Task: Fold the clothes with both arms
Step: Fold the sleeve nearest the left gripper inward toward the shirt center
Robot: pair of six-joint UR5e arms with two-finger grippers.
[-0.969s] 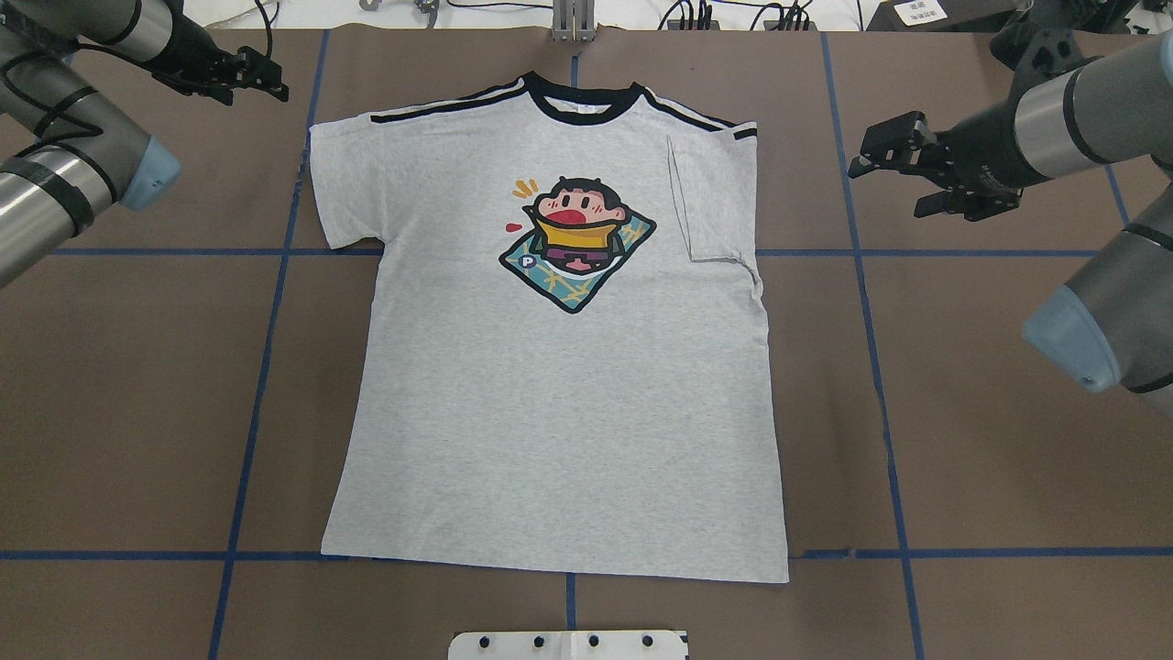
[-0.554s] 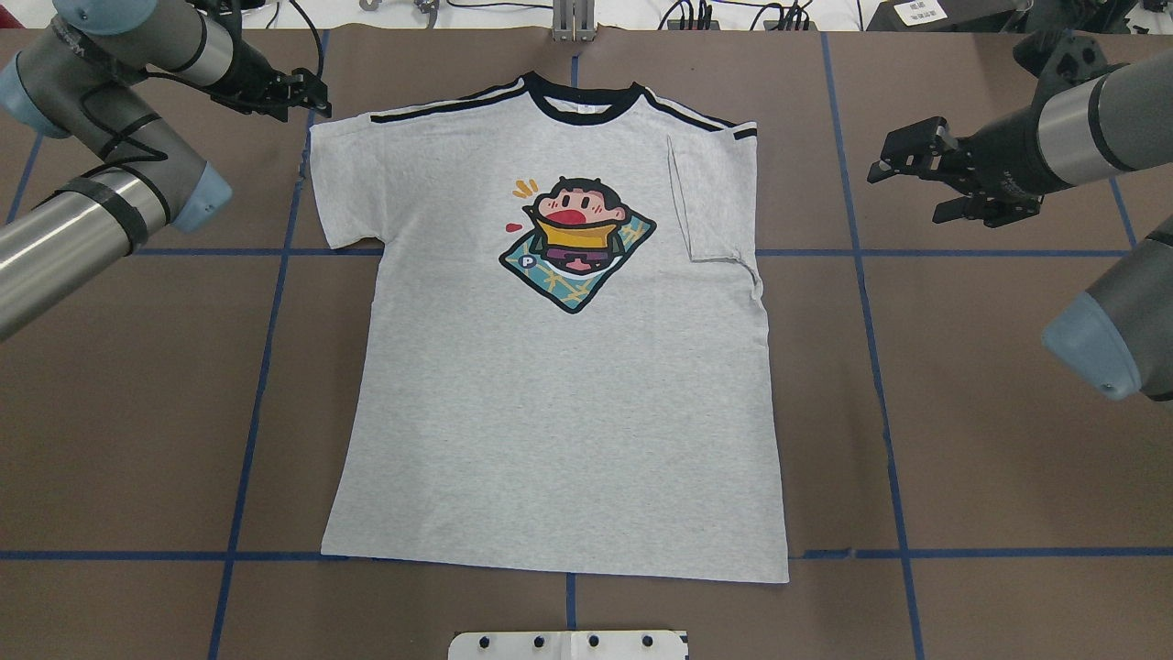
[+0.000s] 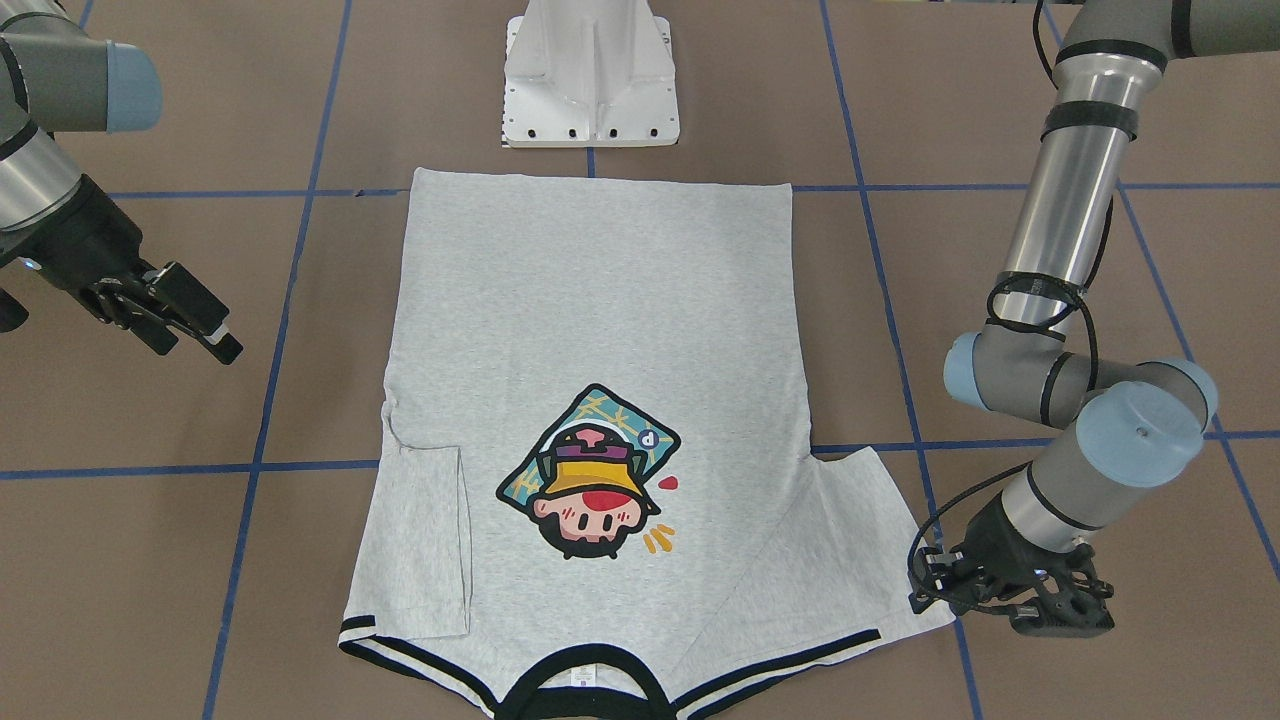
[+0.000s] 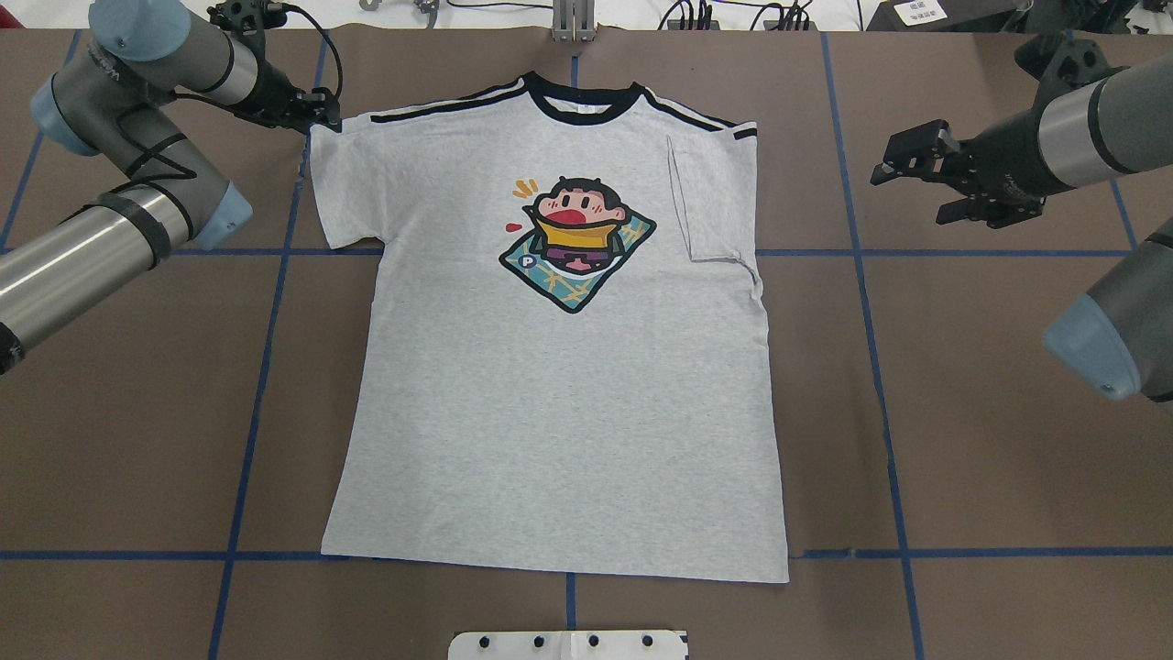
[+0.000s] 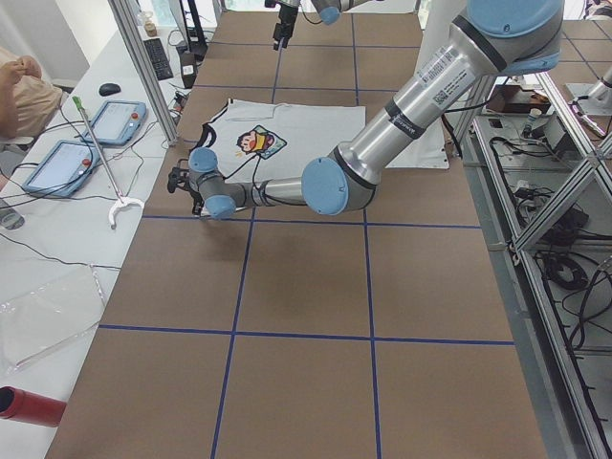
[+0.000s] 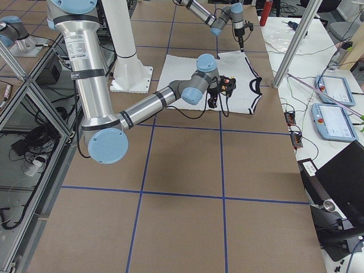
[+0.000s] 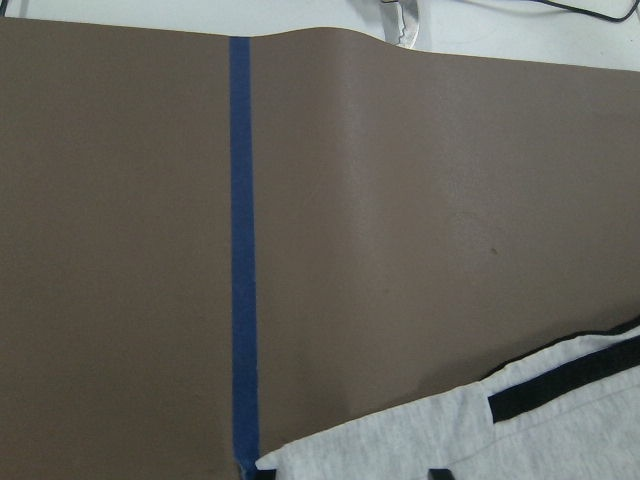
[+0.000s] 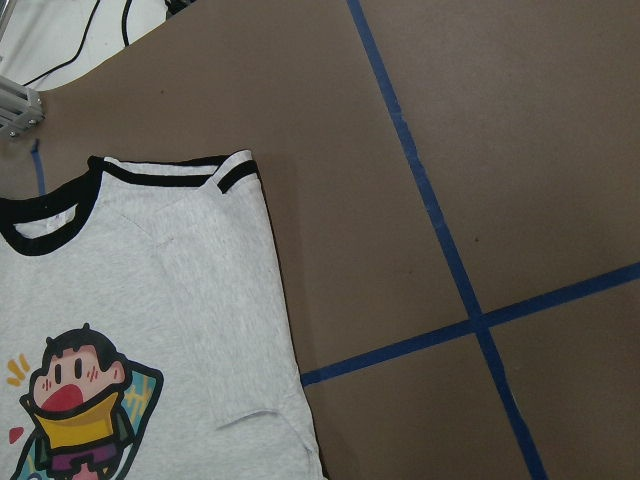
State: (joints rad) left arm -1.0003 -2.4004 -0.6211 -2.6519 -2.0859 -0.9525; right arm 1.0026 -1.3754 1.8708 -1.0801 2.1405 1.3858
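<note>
T-shirt flat, print up, on tabletop; hem nearest pedestal, collar farthest from it. Cloth likely light, limp, will drape and drag, so pinch the seamed sleeve corner. Your left claw sits low at that corner, wrist bent down, jaws apparently parted. Your right claw wide, empty, hovering clear of tucked sleeve.

Left arm: I see it reaching far forward, elbow bent.
Left end effector: low, jaws slightly apart.
Right arm: angled in from its side.
Right end effector: hovers, jaws parted.
</note>
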